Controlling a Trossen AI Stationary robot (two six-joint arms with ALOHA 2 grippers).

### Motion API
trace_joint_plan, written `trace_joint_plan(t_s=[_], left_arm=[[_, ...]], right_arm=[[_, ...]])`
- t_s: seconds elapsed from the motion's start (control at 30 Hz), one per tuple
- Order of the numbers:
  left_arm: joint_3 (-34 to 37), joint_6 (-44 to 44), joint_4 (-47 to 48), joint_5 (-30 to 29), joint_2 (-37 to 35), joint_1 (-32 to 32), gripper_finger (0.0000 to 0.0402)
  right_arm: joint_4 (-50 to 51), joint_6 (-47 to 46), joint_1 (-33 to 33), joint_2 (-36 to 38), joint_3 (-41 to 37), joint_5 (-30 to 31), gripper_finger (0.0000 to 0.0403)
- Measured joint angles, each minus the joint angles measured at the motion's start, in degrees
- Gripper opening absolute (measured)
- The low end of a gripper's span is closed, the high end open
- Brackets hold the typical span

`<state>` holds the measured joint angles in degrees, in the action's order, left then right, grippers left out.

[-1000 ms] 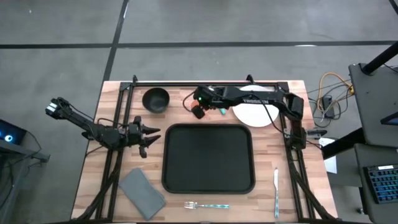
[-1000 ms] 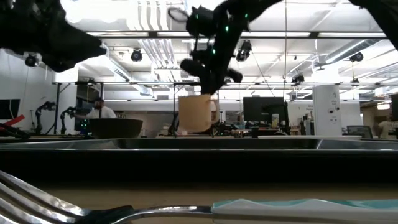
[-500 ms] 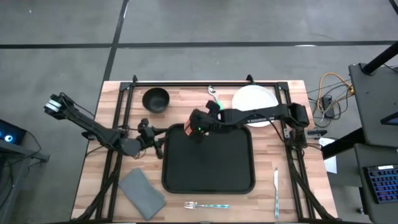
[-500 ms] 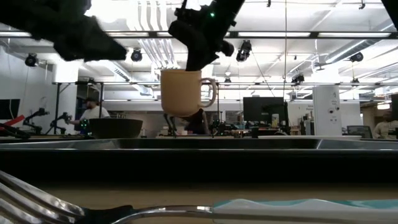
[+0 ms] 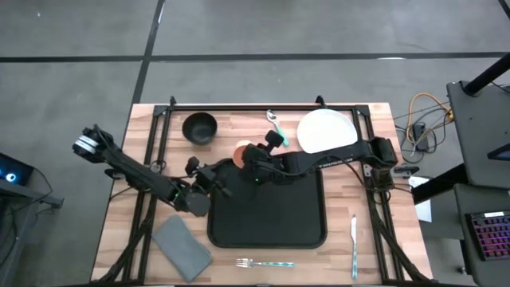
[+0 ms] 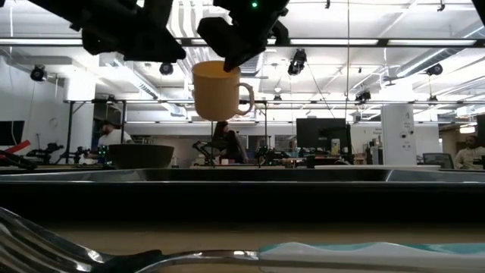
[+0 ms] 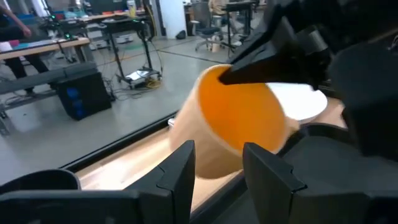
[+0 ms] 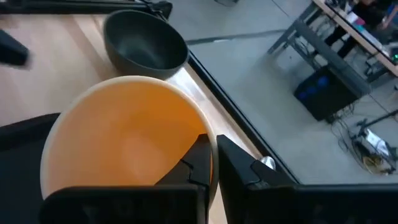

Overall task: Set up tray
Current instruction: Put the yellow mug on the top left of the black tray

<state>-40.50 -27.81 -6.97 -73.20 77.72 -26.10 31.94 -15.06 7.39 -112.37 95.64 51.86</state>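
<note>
Over the back left corner of the tray (image 5: 267, 209), the right gripper (image 5: 253, 163) is holding a tan mug (image 6: 217, 89) up, fingers pinching its rim. Left gripper (image 5: 219, 182) is hanging just beside it with its jaws apart, and the tray's sitting mid-table.

We see grey concrete floor (image 5: 263, 32) around wooden table (image 5: 119, 231), dark seams crossing it. Beyond table we see open workshop: white ceiling with strip lights (image 6: 424, 43), workbenches (image 7: 56, 50), office chair (image 7: 205, 28), monitor (image 6: 314, 136), white cabinet (image 6: 399, 133). Person (image 6: 114, 135) seated at far bench.
</note>
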Motion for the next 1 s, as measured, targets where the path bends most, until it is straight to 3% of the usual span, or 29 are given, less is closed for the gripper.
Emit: trace_joint_plan(t_s=[0.47,0.8,1.0], left_arm=[[3.3,-13.6,0.2,-5.0,0.1,1.5,0.0117],[4.2,-16.4,0.3,5.6,-1.9,4.2,0.0117],[4.2,-16.3,0.4,8.4,-4.2,4.5,0.0117]], right_arm=[[-2.4,7.2,2.3,-2.8,-0.3,3.9,0.0008],[-8.2,20.3,6.0,-3.0,-0.6,4.1,0.0008],[-9.6,21.4,6.0,-3.0,-1.7,4.1,0.0008]])
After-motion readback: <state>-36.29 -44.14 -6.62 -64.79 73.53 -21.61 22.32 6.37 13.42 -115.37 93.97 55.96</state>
